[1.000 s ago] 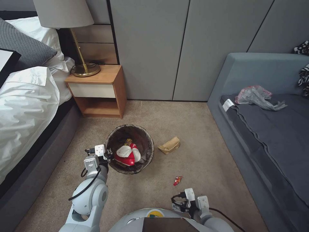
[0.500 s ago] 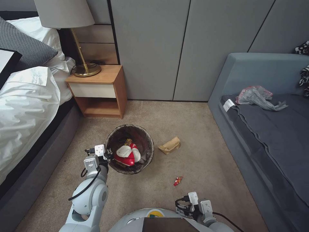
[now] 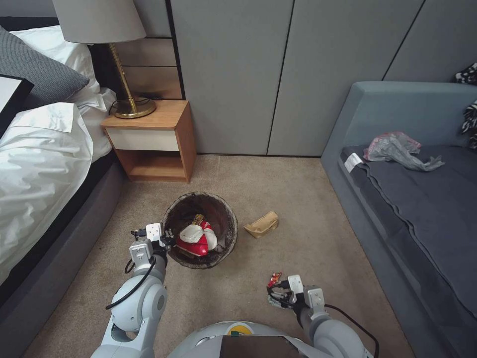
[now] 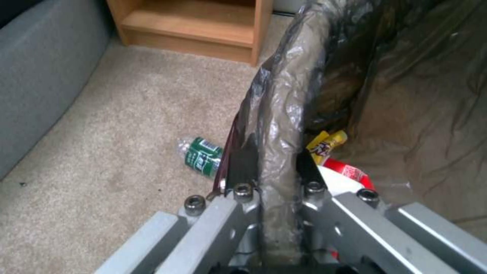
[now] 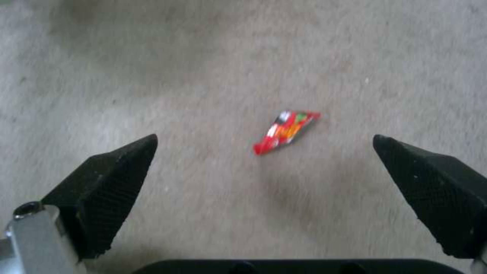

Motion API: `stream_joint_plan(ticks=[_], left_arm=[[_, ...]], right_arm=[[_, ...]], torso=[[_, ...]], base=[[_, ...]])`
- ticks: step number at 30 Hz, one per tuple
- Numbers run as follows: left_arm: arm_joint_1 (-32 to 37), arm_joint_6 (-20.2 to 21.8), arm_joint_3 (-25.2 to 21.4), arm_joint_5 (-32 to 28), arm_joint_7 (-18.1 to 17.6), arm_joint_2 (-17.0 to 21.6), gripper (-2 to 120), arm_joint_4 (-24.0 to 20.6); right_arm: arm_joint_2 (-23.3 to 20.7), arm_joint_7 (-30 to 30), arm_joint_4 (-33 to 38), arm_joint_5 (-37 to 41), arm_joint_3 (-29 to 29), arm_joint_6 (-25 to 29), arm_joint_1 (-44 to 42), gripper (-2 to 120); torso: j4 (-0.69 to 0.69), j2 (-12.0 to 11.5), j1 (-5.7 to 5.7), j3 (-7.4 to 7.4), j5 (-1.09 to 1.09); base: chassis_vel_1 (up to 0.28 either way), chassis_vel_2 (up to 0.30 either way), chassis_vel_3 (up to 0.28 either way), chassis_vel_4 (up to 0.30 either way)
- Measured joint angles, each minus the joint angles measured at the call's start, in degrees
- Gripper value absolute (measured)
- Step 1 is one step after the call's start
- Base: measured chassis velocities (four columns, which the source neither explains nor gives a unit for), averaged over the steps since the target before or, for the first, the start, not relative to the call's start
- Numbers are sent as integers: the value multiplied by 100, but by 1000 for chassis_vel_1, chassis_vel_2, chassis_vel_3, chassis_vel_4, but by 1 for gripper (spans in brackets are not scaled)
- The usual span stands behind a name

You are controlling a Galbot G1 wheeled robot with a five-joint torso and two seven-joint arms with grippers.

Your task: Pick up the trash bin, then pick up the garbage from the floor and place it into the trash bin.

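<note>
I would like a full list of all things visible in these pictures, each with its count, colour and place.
trash bin: 1, dark liner over the rim, on the carpet by the nightstand, red-and-white and yellow packets inside
red wrapper: 1, on the carpet under the right hand
paper bag: 1, tan, on the carpet right of the bin
bottle: 1, green label, on the carpet beside the bin
plastic bag: 1, grey, on the sofa
nightstand: 1, wooden
lamp: 1, brass, on the nightstand
bed: 1, white
left hand: shut on the bin rim
right hand: open, above the wrapper

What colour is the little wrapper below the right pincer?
Small crinkled snack wrapper: red with white and yellow, clearest in the right wrist view.
</note>
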Motion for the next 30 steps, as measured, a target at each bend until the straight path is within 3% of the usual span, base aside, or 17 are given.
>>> stream_joint_plan(ticks=[30], left_arm=[[0,0,-1,0,0,0,0,0]], right_arm=[[589,-56,-1138,-106,-160,231,579,100]], torso=[[0,0,0,0,-1]], base=[[0,0,0,0]])
